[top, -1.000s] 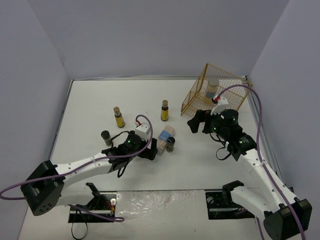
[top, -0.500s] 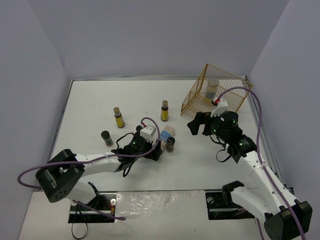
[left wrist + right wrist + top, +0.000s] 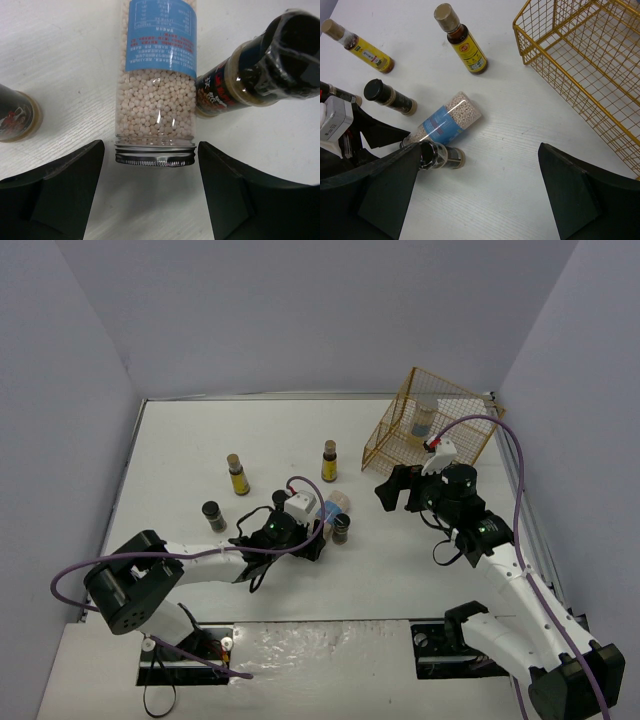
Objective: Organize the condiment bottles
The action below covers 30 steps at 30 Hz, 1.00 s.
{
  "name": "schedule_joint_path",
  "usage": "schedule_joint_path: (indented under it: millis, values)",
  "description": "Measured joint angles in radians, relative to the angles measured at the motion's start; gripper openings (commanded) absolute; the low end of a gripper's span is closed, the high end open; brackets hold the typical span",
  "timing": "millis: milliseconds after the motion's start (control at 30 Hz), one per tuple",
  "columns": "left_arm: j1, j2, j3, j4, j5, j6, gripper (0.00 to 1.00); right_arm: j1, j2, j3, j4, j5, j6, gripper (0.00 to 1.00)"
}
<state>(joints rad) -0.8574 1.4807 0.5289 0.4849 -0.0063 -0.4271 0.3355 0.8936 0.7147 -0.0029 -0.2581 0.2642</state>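
Observation:
A pale jar (image 3: 156, 95) of white beads with a blue label lies on its side on the table, its silver lid (image 3: 155, 156) facing my left gripper (image 3: 151, 150). The lid's edge sits just between the open fingertips, with a gap on each side. The same jar (image 3: 333, 505) rests against a short dark jar (image 3: 342, 528). Two more dark jars (image 3: 213, 514) (image 3: 280, 498) and two yellow-labelled bottles (image 3: 237, 475) (image 3: 328, 462) stand to the left. A second pale jar (image 3: 424, 418) stands inside the gold rack (image 3: 455, 400). My right gripper (image 3: 395, 488) hangs open and empty over bare table.
The gold wire rack (image 3: 580, 60) stands at the back right, its open side facing the right arm. In the left wrist view, dark jars flank the lying jar: one at the right (image 3: 260, 70), one at the left (image 3: 15, 117).
My left gripper has slid right up to the lying pale jar's lid and its jaws have narrowed somewhat. The right arm has barely moved.

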Motion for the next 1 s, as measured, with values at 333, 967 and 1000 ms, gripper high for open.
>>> schedule_joint_path:
  millis: [333, 967, 1000]
  values:
    - [0.000, 0.047, 0.000, 0.052, 0.005, 0.007, 0.53, 0.000, -0.005, -0.012, 0.000, 0.000, 0.002, 1.00]
    - [-0.001, -0.347, 0.550, -0.934, -0.129, 0.082, 0.00, 0.000, -0.025, -0.017, -0.002, 0.000, 0.009, 1.00]
    - [0.000, -0.343, 0.592, -0.987, -0.136, 0.090, 0.00, 0.000, -0.025, -0.017, -0.002, 0.000, 0.009, 1.00]
